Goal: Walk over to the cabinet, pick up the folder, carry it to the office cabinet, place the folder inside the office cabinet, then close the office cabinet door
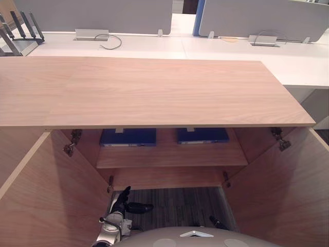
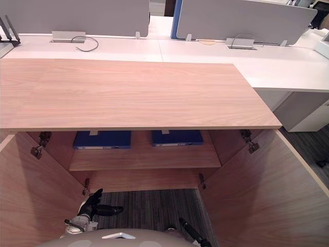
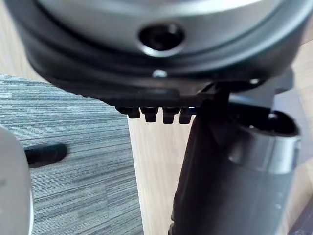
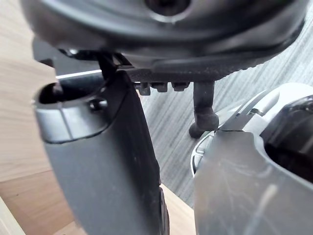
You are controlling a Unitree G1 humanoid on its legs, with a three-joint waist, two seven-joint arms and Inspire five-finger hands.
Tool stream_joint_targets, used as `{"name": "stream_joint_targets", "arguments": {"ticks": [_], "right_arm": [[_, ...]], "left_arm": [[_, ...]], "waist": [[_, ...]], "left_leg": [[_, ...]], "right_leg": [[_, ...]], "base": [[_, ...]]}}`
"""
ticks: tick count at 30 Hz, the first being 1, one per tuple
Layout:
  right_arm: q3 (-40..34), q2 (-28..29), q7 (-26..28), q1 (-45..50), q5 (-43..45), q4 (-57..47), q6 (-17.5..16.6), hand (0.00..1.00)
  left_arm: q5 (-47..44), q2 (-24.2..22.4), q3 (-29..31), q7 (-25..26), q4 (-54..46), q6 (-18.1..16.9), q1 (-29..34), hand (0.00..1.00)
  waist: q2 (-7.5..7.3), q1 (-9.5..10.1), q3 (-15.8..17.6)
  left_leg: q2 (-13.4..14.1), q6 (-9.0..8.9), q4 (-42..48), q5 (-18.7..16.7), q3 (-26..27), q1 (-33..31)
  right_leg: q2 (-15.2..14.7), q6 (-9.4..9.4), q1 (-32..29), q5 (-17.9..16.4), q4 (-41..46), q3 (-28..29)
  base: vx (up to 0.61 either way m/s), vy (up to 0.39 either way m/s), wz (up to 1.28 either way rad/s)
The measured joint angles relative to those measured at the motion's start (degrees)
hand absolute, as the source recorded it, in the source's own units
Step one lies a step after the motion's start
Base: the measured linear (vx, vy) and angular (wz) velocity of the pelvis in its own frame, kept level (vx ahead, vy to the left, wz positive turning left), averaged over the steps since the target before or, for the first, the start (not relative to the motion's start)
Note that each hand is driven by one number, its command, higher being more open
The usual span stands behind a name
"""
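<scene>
Two blue folders lie flat on the shelf (image 1: 169, 155) inside an open wooden cabinet (image 1: 144, 90): one on the left (image 1: 128, 137), one on the right (image 1: 202, 135). My left hand (image 1: 122, 202) hangs low in front of the cabinet's lower compartment, fingers straight and thumb out, holding nothing. In its wrist view the left hand (image 3: 220, 176) hovers above grey carpet. Low at the right, my right hand (image 2: 191, 232) shows as dark straight fingers. Its wrist view shows the right hand (image 4: 107, 161) empty, beside wood. Both hands are well below the folders and apart from them.
Both cabinet doors stand swung out toward me, the left door (image 1: 46, 195) and the right door (image 1: 280, 190). Striped grey carpet (image 1: 177, 206) lies between them. Behind the cabinet runs a white desk (image 1: 216, 51) with grey partition panels (image 1: 103, 13) and a router (image 1: 18, 40).
</scene>
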Motion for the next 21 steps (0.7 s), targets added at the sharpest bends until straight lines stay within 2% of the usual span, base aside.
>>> {"name": "stream_joint_targets", "arguments": {"ticks": [8, 12, 15, 18, 21], "right_arm": [[1.7, -1.3, 0.2, -0.9, -6.7, -0.2, 0.9, 1.00], [1.6, -1.5, 0.5, -1.8, -8.9, -1.3, 0.9, 1.00], [1.5, -1.4, 1.0, -2.5, -11.0, -2.6, 1.6, 1.00], [1.9, -1.3, 1.3, -3.1, -10.9, -2.7, 1.7, 1.00], [3.7, -1.4, 1.8, -3.0, -10.8, -2.7, 1.7, 1.00]], "left_arm": [[-0.2, -0.2, 0.4, -0.4, 0.0, 0.1, 0.0, 1.00], [-0.2, -0.3, 0.9, -0.5, -0.1, 0.1, 0.0, 1.00], [0.0, 0.4, 0.9, -0.5, 0.0, 0.0, -0.7, 1.00], [2.0, 1.4, 0.8, -0.7, 0.3, 0.1, -1.4, 1.00], [3.1, 2.1, 0.4, -1.7, 0.4, 0.2, -2.2, 1.00]], "waist": [[-0.25, -0.03, 0.0], [-0.71, -0.12, 0.5], [-1.51, -0.27, 2.8], [-2.58, -1.56, 4.7], [-2.87, -1.58, 5.5]], "left_leg": [[-0.8, 0.31, 0.2, 0.0, 0.2, 0.7], [-2.9, 1.36, 0.2, -0.7, 3.6, 1.0], [-4.5, 2.61, 0.2, -1.2, 7.0, 2.8], [-5.4, 3.55, 1.3, -2.5, 9.6, 4.5], [-4.3, 4.72, 4.1, -4.2, 12.5, 3.6]], "right_leg": [[-1.3, 0.18, -0.9, -0.7, 2.9, 0.8], [-4.1, 0.77, -6.1, -2.2, 9.5, 5.5], [-5.6, 0.89, -8.1, -1.9, 12.2, 9.7], [-5.7, -0.89, -7.9, 0.4, 12.0, 10.0], [-4.0, -5.00, -7.7, 5.2, 7.4, 8.6]], "base": [[-0.01, 0.013, -0.03], [-0.04, 0.094, -0.42], [-0.08, 0.103, -0.60], [-0.08, 0.084, -0.57], [-0.18, 0.060, -0.78]]}}
